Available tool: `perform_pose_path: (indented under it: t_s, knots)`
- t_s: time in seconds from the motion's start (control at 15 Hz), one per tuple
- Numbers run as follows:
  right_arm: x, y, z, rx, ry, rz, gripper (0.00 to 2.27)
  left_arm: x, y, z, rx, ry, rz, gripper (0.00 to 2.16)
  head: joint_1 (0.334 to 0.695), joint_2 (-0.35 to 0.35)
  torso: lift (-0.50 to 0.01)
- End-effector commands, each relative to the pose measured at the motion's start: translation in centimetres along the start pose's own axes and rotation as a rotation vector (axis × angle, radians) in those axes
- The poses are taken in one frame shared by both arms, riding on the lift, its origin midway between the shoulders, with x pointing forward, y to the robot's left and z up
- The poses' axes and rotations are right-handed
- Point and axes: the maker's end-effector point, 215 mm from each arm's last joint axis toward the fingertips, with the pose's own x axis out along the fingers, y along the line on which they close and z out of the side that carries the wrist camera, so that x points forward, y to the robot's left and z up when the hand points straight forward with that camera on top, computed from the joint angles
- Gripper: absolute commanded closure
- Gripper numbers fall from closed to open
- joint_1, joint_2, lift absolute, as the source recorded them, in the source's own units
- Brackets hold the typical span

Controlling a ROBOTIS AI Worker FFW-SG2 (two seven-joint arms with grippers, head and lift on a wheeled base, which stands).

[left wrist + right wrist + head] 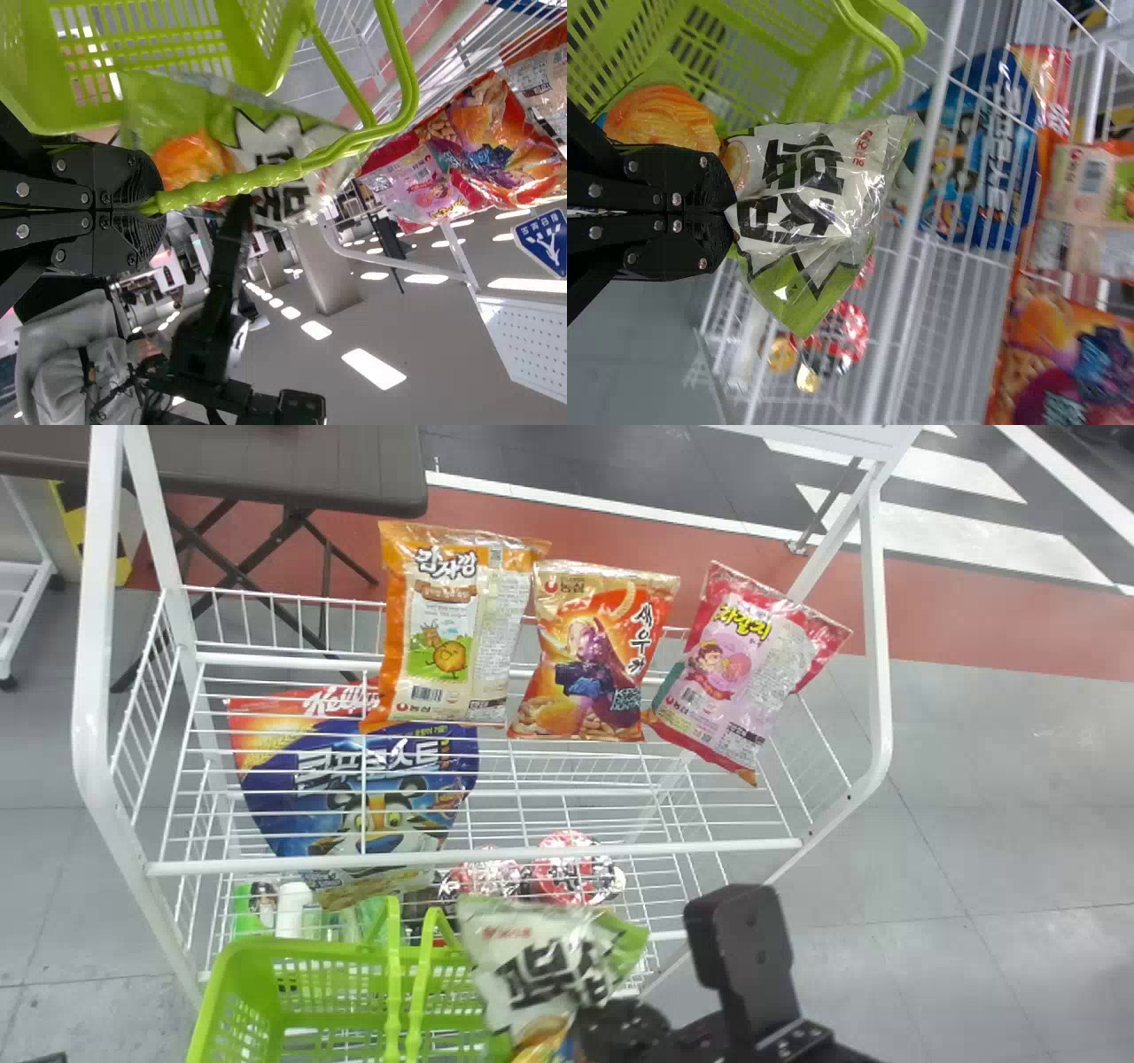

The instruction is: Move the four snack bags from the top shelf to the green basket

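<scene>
A white rack [96, 646] is bearing three snack bags [580, 664] on its top shelf [496, 857]. In front, the green basket [216, 983] is hanging by its handle [394, 974] from the closed left gripper [156, 206]. The closed right gripper [592, 1023] is pinching a green-and-white bag [540, 957], apparently over the basket's right edge.

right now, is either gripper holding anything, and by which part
The right gripper pinches a white-and-green plastic snack bag by its bunched side; the left gripper holds the lime-green plastic basket by its handle.
</scene>
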Motion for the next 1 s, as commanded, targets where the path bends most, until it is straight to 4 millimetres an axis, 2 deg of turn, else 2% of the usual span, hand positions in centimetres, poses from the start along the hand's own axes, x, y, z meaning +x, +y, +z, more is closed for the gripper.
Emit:
perform_pose_path:
  t_s: [0.0,0.07,0.2,0.33,0.4,0.47,0.6,0.67,0.73,0.8,0.93]
  knots:
    - [1.8,2.6,-0.9,0.013,0.011,0.058,2.24,0.3,-0.5,-0.3,0.007,0.003,-0.009,1.4,0.695,-0.35,0.0]
    - [2.6,3.3,-1.3,0.013,0.026,0.069,2.23,0.2,-0.6,-0.3,0.009,0.002,-0.009,1.4,0.695,-0.35,0.0]
    - [3.7,4.2,-2.6,0.021,0.062,0.084,1.91,0.0,-0.6,-0.2,0.01,-0.001,-0.008,1.4,0.695,-0.35,0.0]
    - [4.0,4.7,-4.2,0.003,0.11,0.083,1.93,-0.1,-0.5,-0.2,0.009,-0.003,-0.007,1.4,0.695,-0.35,0.0]
    - [3.5,5.3,-6.1,0.003,0.177,0.092,2.01,-0.2,-0.5,-0.2,0.009,-0.004,-0.007,1.4,0.695,-0.35,0.0]
    - [3.3,5.8,-6.6,0.002,0.19,0.109,2.01,-0.2,-0.4,-0.1,0.008,-0.003,-0.006,1.4,0.695,-0.35,0.0]
    - [3.3,6.0,-6.3,0.001,0.182,0.11,2.0,-0.1,-0.6,-0.2,0.01,-0.002,-0.01,1.4,0.695,-0.35,0.0]
    - [3.6,5.9,-5.2,-0.005,0.149,0.11,1.64,0.1,-0.7,-0.3,0.008,0.0,-0.012,1.4,0.695,-0.35,0.0]
    - [4.1,5.7,-3.4,-0.02,0.083,0.106,0.65,0.1,-0.7,-0.3,0.01,0.0,-0.013,1.4,0.695,-0.35,0.0]
    - [4.5,5.2,-1.0,-0.044,0.0,0.088,0.0,0.1,-0.8,-0.3,0.01,0.0,-0.014,1.4,0.695,-0.35,0.0]
    - [4.8,4.2,2.4,-0.084,-0.113,0.051,0.0,0.0,-1.0,-0.4,0.01,-0.001,-0.016,1.4,0.695,-0.35,0.0]
